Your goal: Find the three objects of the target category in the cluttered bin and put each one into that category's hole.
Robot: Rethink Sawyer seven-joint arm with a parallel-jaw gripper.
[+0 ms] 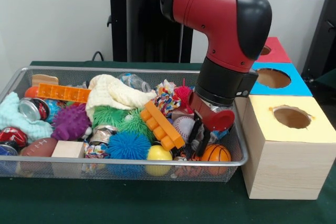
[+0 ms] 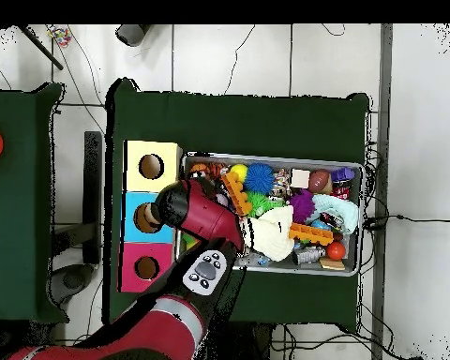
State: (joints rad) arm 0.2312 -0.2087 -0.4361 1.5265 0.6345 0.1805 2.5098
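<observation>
The wire-mesh bin [image 1: 131,164] is full of toys; it also shows in the overhead view [image 2: 361,220]. My gripper [image 1: 202,134] is down inside the bin's right end, among a baseball [image 1: 184,126] and a small basketball [image 1: 216,153]. I cannot tell whether it holds anything. A crinkly clear plastic bottle [image 1: 134,81] lies at the back of the bin behind a cream cloth [image 1: 113,94]. Crinkly clear plastic shows right beside the gripper [image 1: 219,132]; I cannot tell what it is. In the overhead view the arm [image 2: 205,220] hides the gripper.
Three boxes with round holes stand right of the bin: yellow [image 1: 291,129], blue [image 1: 275,80], red [image 1: 272,51]. Dented cans [image 1: 32,109], spiky balls [image 1: 128,145], an orange brick [image 1: 161,124], a football [image 1: 38,147] and a wooden block [image 1: 68,149] crowd the bin.
</observation>
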